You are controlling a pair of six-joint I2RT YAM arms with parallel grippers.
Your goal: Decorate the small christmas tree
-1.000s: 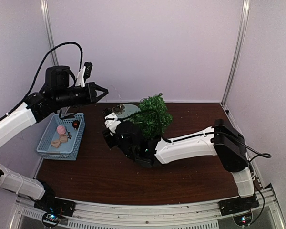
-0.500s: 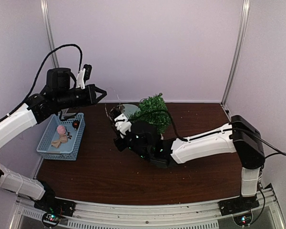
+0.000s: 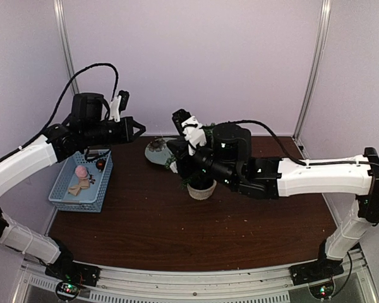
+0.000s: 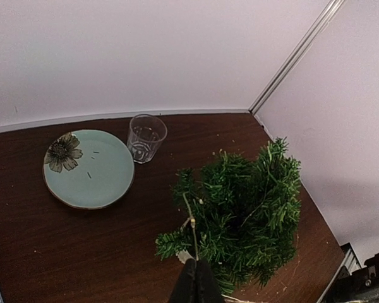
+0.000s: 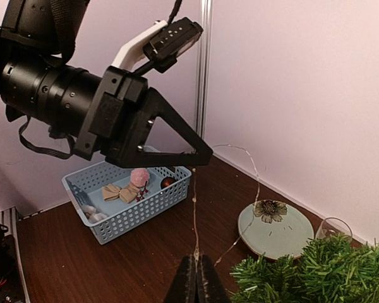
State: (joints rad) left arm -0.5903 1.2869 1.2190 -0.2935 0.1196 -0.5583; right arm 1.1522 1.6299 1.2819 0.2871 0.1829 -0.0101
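Note:
The small christmas tree (image 4: 249,211) is a bushy dark green conifer; in the top view my right arm covers most of it, leaving its off-white pot (image 3: 202,190) showing. A thin wire light string (image 5: 194,208) runs taut from my left gripper (image 5: 202,159) down to my right gripper (image 5: 196,264), with a slack loop trailing toward the plate. My left gripper (image 4: 196,276) is shut on the string to the left of the tree. My right gripper (image 3: 172,148) hangs over the tree, pointing left, also shut on the string.
A light blue basket (image 3: 82,183) at the left holds a pink pompom, a tan bow and a dark red ball. A pale green flower plate (image 4: 88,167) and a clear glass cup (image 4: 145,137) sit at the back, by the wall.
My right arm has risen from low in front of the tree to above it, stretching out, and its jaws have shut on the string. My left gripper has shifted slightly down.

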